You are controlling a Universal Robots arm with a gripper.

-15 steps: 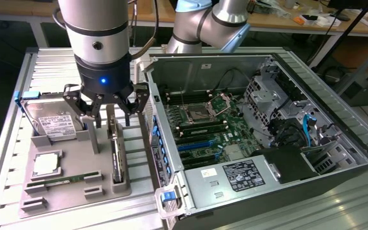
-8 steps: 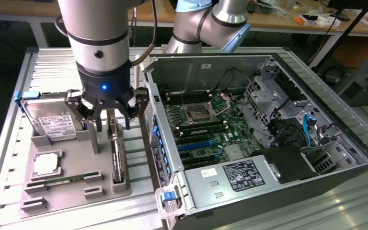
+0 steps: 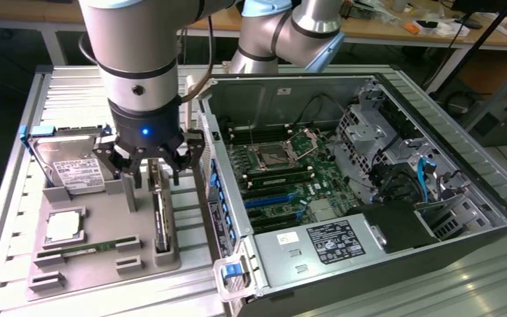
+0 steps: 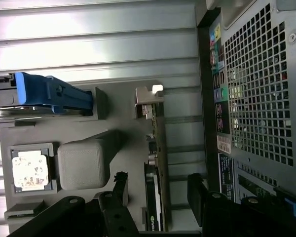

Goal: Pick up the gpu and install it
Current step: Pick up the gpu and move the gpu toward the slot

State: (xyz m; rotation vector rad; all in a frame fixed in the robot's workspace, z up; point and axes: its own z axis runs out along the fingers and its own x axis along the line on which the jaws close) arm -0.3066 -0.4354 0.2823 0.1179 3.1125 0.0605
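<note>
Gripper (image 3: 152, 170) low over the gpu (image 3: 160, 214), jaws spread wide to either side of it, nothing gripped. Gpu stands on edge in the grey holder tray (image 3: 103, 214), beside the open computer case (image 3: 289, 92). Pickup and install both left.

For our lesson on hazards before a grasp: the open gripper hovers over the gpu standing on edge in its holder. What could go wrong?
1. The gpu is thin and stands on edge; if the gripper descends off-centre, a finger could land on the card instead of straddling it.
2. The grey post and the hard drive stand close by, so the open fingers might strike them.
3. The computer case wall is near; the lifted card could clip it.
</note>
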